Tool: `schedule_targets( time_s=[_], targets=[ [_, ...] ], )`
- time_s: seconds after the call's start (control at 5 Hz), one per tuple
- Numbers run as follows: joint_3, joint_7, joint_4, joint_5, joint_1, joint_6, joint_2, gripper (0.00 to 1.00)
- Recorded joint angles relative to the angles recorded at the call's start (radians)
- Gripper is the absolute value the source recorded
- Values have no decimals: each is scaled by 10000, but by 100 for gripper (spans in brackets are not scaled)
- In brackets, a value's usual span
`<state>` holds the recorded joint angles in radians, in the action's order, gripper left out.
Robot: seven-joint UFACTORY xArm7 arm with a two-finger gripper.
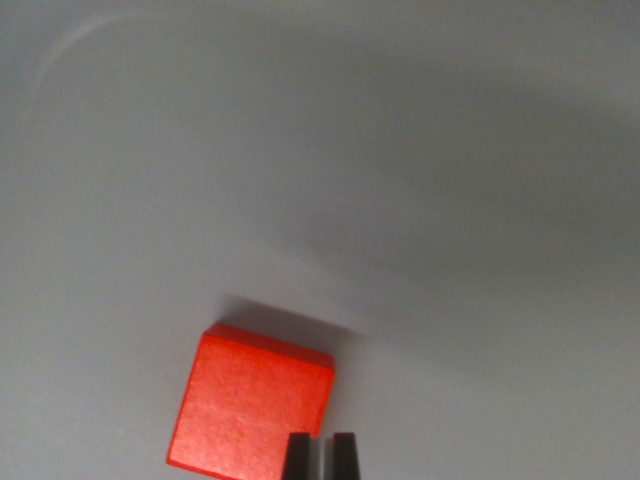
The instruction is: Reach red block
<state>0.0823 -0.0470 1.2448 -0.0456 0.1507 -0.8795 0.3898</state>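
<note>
A red block (250,405) lies on a pale grey surface in the lower left-centre of the wrist view, turned slightly so one corner points up. My gripper (320,455) shows as two dark fingertips at the bottom edge, over the block's lower right corner. A narrow gap separates the fingertips (298,457), and nothing sits between them. The block's bottom edge runs out of frame.
The grey surface (420,150) fills the rest of the view, with a broad soft shadow across the right and middle. A faint curved mark (70,50) shows at the upper left.
</note>
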Motion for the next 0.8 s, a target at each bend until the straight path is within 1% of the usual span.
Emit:
schedule_targets(
  time_s=[0.2, 0.4, 0.6, 0.8],
  targets=[
    [0, 0, 0, 0, 0, 0, 0, 0],
    [41, -6, -165, -7, 51, 330, 170, 0],
    [41, -6, -165, -7, 51, 330, 170, 0],
    [76, -11, -306, -14, 95, 610, 314, 0]
  ],
)
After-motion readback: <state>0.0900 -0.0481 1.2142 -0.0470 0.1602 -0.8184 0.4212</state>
